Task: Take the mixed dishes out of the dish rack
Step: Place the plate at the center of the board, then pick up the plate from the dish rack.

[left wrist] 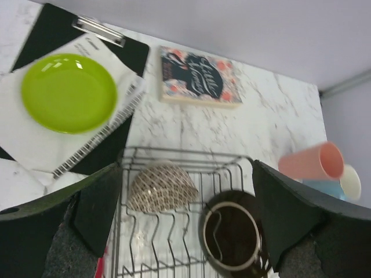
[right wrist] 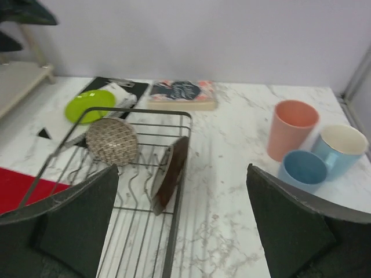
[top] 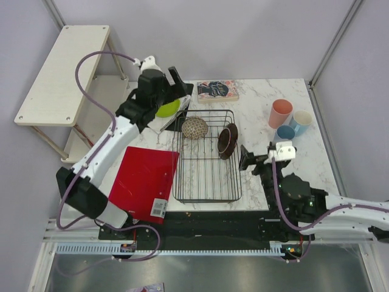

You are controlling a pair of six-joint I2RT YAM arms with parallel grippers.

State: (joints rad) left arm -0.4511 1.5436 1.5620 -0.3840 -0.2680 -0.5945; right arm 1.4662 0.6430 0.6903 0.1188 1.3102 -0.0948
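Note:
The black wire dish rack (top: 206, 182) holds the speckled bowl (top: 195, 128), lying on its side, and the dark-backed plate (top: 228, 140), standing on edge against the right side. The lime green plate (top: 168, 108) rests on papers left of the rack. The pink cup (top: 280, 113), light blue mug (top: 300, 123) and darker blue cup (top: 284, 133) stand together on the table at right. My left gripper (top: 176, 91) is open and empty above the rack's far left corner. My right gripper (top: 248, 157) is open and empty just right of the rack, near the plate (right wrist: 171, 174).
A floral book (top: 217, 90) lies beyond the rack. A clipboard with papers (left wrist: 87, 136) lies under the green plate. The flat red board (top: 144, 180) lies left of the rack. A white wooden shelf (top: 64, 73) stands at far left.

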